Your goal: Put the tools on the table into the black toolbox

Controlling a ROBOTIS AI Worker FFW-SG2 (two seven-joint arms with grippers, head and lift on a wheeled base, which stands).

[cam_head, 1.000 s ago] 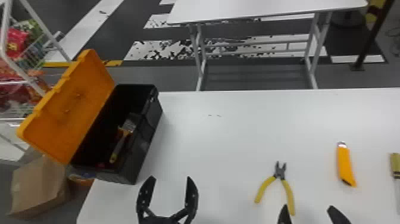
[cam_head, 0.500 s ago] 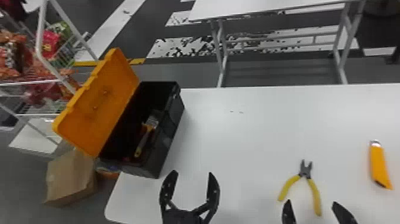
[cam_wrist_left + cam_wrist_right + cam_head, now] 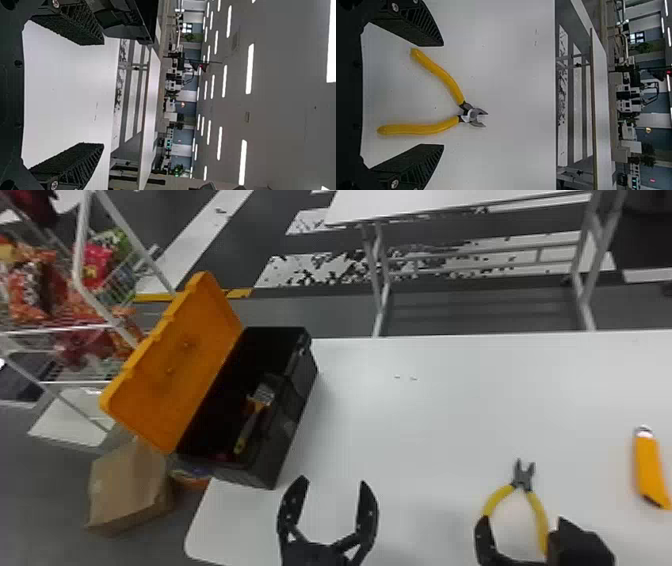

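While the left pincer (image 3: pixel 333 480) stood spread near the black toolbox (image 3: pixel 280 445), the right pincer (image 3: pixel 523 519) was spread too, the handles of the pliers (image 3: pixel 523 480) showing between its fingers. The pliers lay on the desk (image 3: pixel 425 430), left of the orange cutter (image 3: pixel 649 470), and a brush (image 3: pixel 252 422) rested inside the toolbox.

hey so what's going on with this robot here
The robot is putting tools into the black toolbox, which stands open with a brush inside. Its right gripper is open at the handles of the pliers, not yet holding them. The left gripper is open and empty. An orange cutter also lies on the table.
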